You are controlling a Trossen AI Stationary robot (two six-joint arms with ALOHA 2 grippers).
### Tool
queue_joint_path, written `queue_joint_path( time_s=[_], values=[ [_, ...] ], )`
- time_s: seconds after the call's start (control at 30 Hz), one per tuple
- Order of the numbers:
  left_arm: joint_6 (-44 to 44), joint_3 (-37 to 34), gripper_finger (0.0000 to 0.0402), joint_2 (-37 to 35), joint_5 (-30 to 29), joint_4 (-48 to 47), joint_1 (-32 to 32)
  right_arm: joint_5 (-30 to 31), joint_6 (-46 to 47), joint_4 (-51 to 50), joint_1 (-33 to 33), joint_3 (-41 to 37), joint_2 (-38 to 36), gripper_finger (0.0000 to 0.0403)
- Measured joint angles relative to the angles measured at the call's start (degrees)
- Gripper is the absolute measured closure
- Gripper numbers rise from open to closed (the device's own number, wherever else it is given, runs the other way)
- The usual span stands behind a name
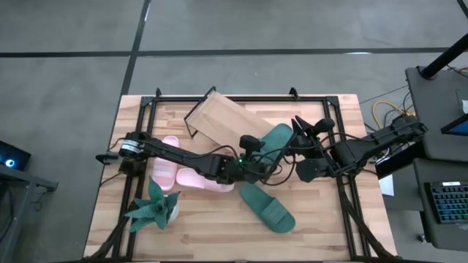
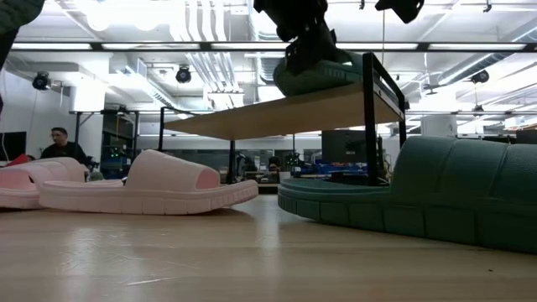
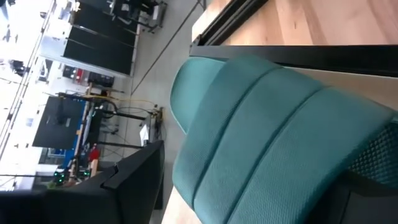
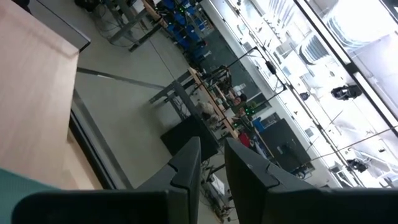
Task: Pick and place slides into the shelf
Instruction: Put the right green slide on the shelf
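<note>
Wooden tabletop (image 1: 219,234), toy plant (image 1: 155,207) beside pink slides (image 1: 191,177), shelf (image 1: 223,120) tilted behind.

The shelf (image 1: 225,120) sits tilted at the far middle of the wooden surface (image 1: 322,226). A green slide (image 1: 274,140) rests on top of its right end, the left hand (image 1: 257,157) on it. The right hand (image 1: 306,131) hovers just right. Two pink slides (image 1: 183,174) lie left, another green slide (image 1: 267,207) near, a toy plant (image 1: 155,206) near-left.
</note>
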Motion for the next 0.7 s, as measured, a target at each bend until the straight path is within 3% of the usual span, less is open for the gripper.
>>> queue_joint_path(
  time_s=[0.53,0.6,0.7],
  values=[
    [0.24,0.30,0.0121,-0.35,5.18,-2.55,0.08,-0.48,1.84,-0.02,0.00,-1.11,-0.01,0.0339],
    [0.24,0.28,0.0121,-0.64,5.43,-2.57,0.11,-4.31,3.67,-0.87,0.00,-1.21,-0.55,0.0339],
    [0.22,0.28,0.0121,-0.83,5.65,-2.63,0.16,-15.08,6.27,-1.52,0.00,-1.45,-2.75,0.0339]
  ],
)
